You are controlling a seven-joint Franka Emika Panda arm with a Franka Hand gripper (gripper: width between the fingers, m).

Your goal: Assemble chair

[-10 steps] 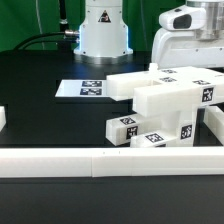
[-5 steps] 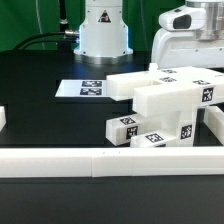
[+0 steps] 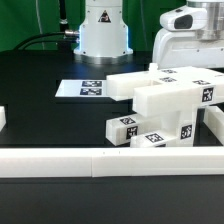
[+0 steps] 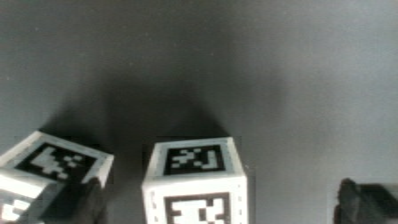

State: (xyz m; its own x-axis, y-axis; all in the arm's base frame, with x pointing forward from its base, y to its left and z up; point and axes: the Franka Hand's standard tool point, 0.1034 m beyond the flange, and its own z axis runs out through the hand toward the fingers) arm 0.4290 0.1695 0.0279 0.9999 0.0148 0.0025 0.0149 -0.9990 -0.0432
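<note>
Item: chair parts [image 3: 165,105], clustered on the counter [image 3: 55,125]. We log them at six o'clock from the pincer [image 3: 188,60], with the slab [image 3: 130,86] lying nine-to-three. Pincer: wide open, empty.

Table [image 3: 40,115]: black, matt, flat; reads as dark grey ground in the wrist view.
Marker board [image 3: 84,89]: thin white sheet with a row of black-and-white tags, lying flat on the table toward the back.
Front rail [image 3: 50,160]: long, low, white, along the near edge, two lengths butted end to end.
Cables [image 3: 45,40]: black, looping behind the table.
Backdrop [image 3: 20,15]: green.
</note>
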